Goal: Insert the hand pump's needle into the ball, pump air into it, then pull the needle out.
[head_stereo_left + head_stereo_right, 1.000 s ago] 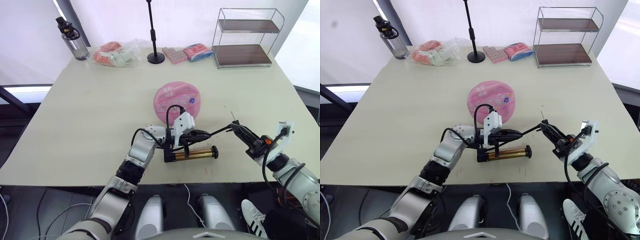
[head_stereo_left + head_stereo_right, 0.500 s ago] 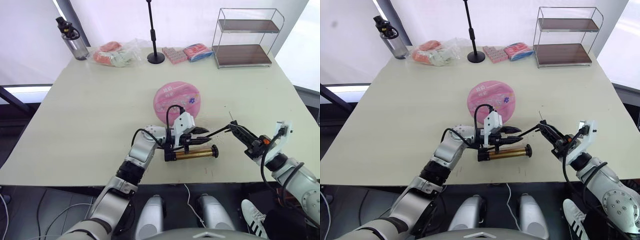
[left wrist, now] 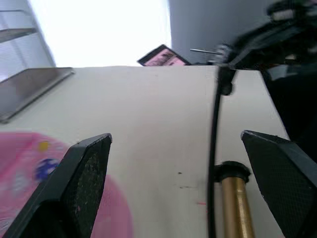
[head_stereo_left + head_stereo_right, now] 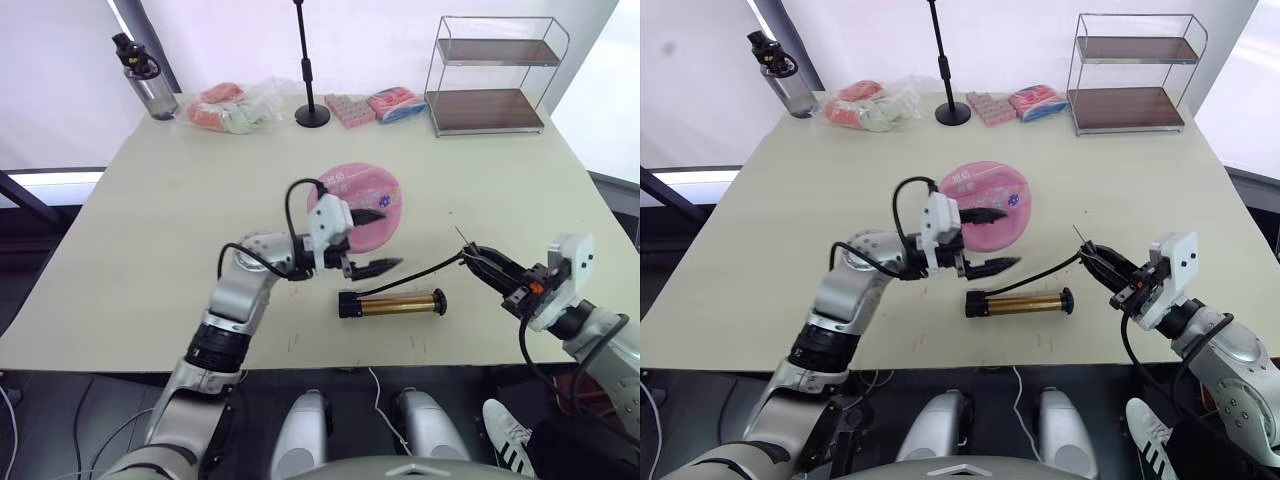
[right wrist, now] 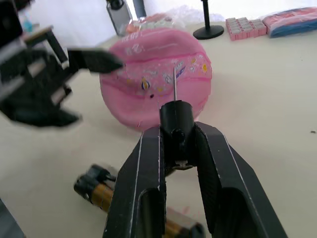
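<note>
While right pincer point(image 5: 177, 148) grips needle point(image 5: 174, 90); left pincer point(image 4: 372, 241) gapes.

A pink ball point(image 4: 356, 207) printed with white lettering and small multicoloured stickers lies on a pale cream table point(image 4: 180, 230) beside a gold-bronze hand pump point(image 4: 392, 303) with black end caps and a thin black hose point(image 4: 420, 270); both grippers have black fingers, the left gripper point(image 4: 374, 240) and the right gripper point(image 5: 176, 148) alike

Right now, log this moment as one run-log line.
left gripper: open, by ball | right gripper: shut on needle, not inserted | hand pump: lying on table
</note>
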Available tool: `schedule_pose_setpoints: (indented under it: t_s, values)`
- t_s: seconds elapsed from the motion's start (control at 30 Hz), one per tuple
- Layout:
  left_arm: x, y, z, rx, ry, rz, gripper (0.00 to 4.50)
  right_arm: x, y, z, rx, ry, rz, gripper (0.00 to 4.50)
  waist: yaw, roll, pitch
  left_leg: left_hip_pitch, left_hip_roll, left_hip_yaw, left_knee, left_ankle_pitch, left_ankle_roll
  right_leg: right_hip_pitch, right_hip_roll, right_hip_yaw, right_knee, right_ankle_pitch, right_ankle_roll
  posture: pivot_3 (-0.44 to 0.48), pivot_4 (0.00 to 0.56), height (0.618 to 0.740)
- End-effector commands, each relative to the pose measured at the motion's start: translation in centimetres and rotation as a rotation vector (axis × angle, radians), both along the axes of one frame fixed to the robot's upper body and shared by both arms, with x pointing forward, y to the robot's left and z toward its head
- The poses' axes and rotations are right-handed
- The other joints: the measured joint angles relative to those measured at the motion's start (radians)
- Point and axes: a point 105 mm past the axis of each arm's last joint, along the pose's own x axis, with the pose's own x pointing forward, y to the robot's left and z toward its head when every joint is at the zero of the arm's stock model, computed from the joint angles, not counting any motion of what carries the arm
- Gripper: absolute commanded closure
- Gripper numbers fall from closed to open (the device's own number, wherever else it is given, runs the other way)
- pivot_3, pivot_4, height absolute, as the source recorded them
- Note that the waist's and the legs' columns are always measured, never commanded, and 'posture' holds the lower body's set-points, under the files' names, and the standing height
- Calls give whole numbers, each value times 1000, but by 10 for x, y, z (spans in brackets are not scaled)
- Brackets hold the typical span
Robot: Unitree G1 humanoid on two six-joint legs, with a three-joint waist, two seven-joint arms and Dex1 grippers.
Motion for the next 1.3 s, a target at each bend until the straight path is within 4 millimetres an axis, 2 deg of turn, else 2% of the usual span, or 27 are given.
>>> schedule_pose_setpoints:
  t_s: [0.03,0.13,0.2,0.33,0.47,0.67,0.97,1.07,1.17,1.2,1.3]
  values:
    - [18,23,36,-48,-73,123,52,-3,4,11,-89,-121,51,4173,0,0,0,0,0,0,0,0,0,0,0,0,0,0,0,0,150,731]
    - [40,49,47,-14,-95,255,52,-3,9,11,-146,-166,88,4173,0,0,0,0,0,0,0,0,0,0,0,0,0,1,1,0,150,731]
    - [48,58,50,15,-106,302,52,-3,9,11,-154,-176,96,4173,-1,-1,0,0,0,0,0,0,0,0,0,0,0,1,1,0,150,731]
    - [63,72,53,56,-108,364,52,-2,7,12,-159,-188,96,4173,2,-2,1,0,0,0,0,0,0,0,0,0,0,1,1,0,150,731]
    - [75,79,44,110,-69,394,52,1,6,13,-163,-196,87,4173,2,-2,1,0,0,0,0,0,0,0,0,0,-1,1,1,0,150,731]
    - [91,79,34,132,-2,420,52,2,6,14,-169,-203,82,4173,2,-2,1,0,0,0,0,0,0,0,0,-1,0,1,1,0,150,731]
    - [101,58,19,153,84,375,52,3,5,19,-171,-212,69,4173,2,-2,1,-1,0,0,0,0,0,0,0,-1,0,1,2,0,150,731]
    - [104,57,20,145,84,386,889,3,6,21,-152,-207,58,4173,2,-2,1,-1,0,0,0,0,0,-1,0,-1,0,1,2,0,150,731]
    - [104,55,19,141,88,382,2268,4,6,23,-139,-198,55,4173,2,-2,1,-1,0,0,0,0,0,0,0,-1,0,1,2,0,150,731]
    - [104,54,18,140,89,381,2882,4,6,23,-134,-188,53,4173,2,-2,1,-1,0,0,0,0,0,-1,0,-1,0,1,2,0,150,731]
    - [104,54,18,133,83,385,3734,7,8,26,-105,-152,45,4173,2,-3,1,-2,0,0,0,0,0,-1,0,-1,0,1,2,0,150,731]
